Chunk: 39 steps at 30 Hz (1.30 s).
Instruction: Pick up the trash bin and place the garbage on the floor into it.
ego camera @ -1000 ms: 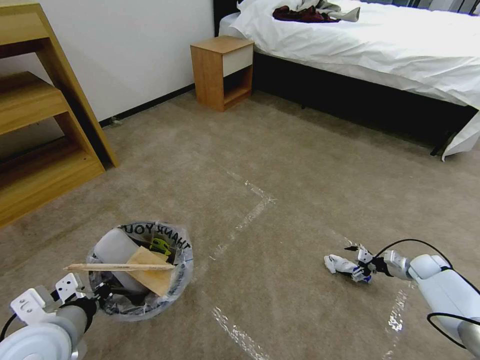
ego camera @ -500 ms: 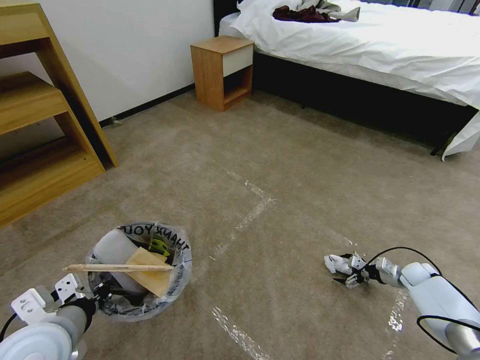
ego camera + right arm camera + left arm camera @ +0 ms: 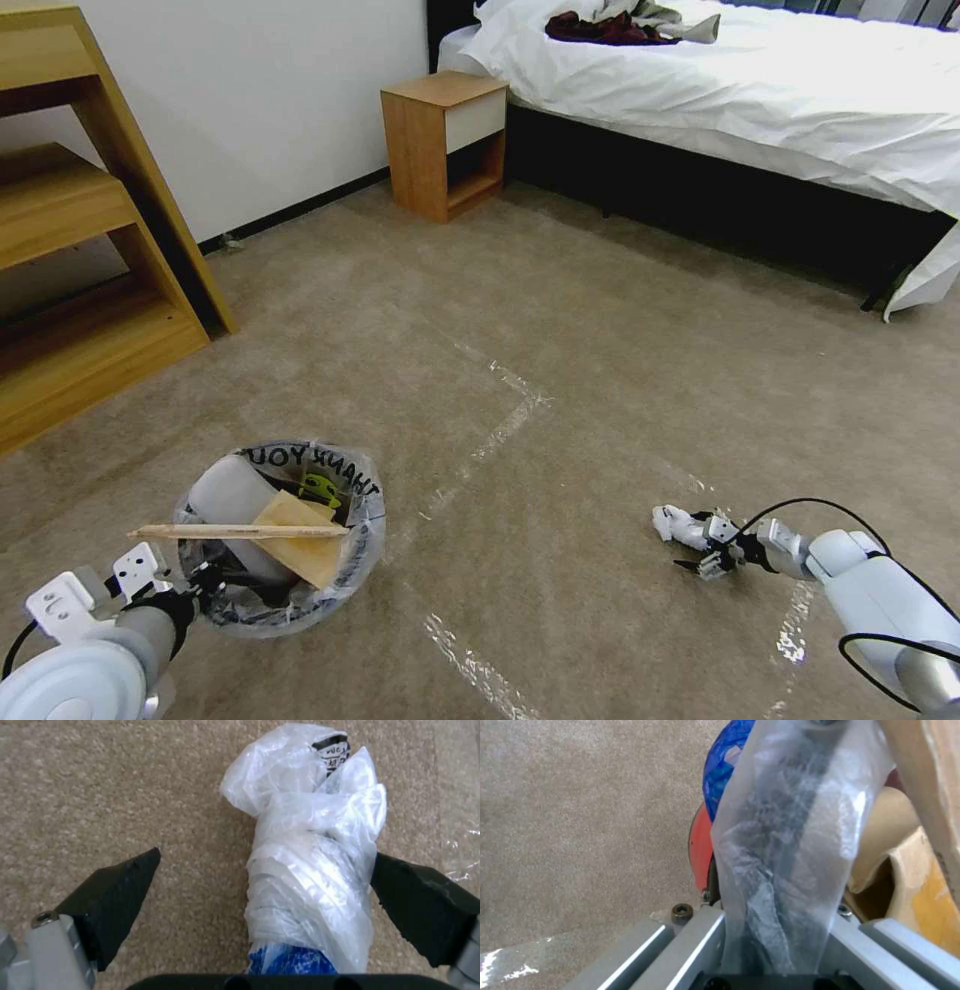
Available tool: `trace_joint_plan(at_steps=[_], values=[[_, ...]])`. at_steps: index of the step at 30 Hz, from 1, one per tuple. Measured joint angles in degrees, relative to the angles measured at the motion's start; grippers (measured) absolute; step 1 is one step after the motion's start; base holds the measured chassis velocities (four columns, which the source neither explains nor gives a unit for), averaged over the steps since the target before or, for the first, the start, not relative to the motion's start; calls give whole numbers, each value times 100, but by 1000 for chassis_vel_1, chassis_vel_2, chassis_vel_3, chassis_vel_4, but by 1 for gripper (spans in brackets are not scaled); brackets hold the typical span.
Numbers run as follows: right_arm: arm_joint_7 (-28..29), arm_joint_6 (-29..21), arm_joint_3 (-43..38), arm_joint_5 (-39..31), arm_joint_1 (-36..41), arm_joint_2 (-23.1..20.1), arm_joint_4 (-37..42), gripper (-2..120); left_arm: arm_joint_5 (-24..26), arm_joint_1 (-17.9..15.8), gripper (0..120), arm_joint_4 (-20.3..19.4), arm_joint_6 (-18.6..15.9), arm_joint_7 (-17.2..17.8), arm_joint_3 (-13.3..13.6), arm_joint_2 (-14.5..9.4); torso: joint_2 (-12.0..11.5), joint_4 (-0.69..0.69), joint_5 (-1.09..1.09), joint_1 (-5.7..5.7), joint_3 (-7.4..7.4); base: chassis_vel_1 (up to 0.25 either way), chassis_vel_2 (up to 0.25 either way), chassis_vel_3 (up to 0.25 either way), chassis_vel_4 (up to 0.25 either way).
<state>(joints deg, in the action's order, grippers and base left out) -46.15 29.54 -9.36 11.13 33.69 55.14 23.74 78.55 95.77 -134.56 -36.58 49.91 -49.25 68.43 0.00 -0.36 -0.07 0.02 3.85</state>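
Remaining on the floor [image 3: 600, 330] was one white-blue wad [image 3: 310, 870], straddled by the right gripper [image 3: 265, 888] with jaws wide open; the trash bin [image 3: 275, 540], part-filled, was clamped at its rim by the left gripper [image 3: 195, 585].

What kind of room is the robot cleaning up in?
It looks like a bedroom. There is a bed with white sheets, a small wooden nightstand beside it against the wall, and beige carpet on the floor.
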Motion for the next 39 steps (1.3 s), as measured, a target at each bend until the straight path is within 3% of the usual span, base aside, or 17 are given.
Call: trace_joint_plan(at_steps=[10, 15, 18, 22, 29, 39], values=[[-60, -41, 33, -137, -4, 60, -60, 100, -10, -74, 0, 83, 7, -10, 44, 1, 0, 0, 0, 0, 0, 0, 0, 0, 0], [-22, -41, 76, -192, -30, 95, -86, 90, -10, -85, 0, 101, 12, -11, 38, -11, 0, 0, -1, 0, 0, 0, 0, 0, 0], [10, -34, 126, -276, -56, 127, -108, 74, -10, -108, 0, 123, 21, -11, 35, -12, 0, 0, -1, 0, 0, 0, 0, 0, 0], [10, -30, 144, -298, -79, 152, -114, 64, -10, -122, 0, 136, 24, -11, 34, -14, 0, 0, -1, 0, 0, 0, 0, 0, 0], [25, -22, 202, -435, -93, 158, -64, 33, -15, -133, 0, 154, 36, -11, 37, -11, 0, 0, 0, 0, 0, 0, 0, 0, 0], [98, -10, 241, -586, -94, 151, 3, 1, -27, -123, 0, 138, 45, -10, 37, -3, 0, 0, 0, 0, 0, 0, 0, 0, 0]])
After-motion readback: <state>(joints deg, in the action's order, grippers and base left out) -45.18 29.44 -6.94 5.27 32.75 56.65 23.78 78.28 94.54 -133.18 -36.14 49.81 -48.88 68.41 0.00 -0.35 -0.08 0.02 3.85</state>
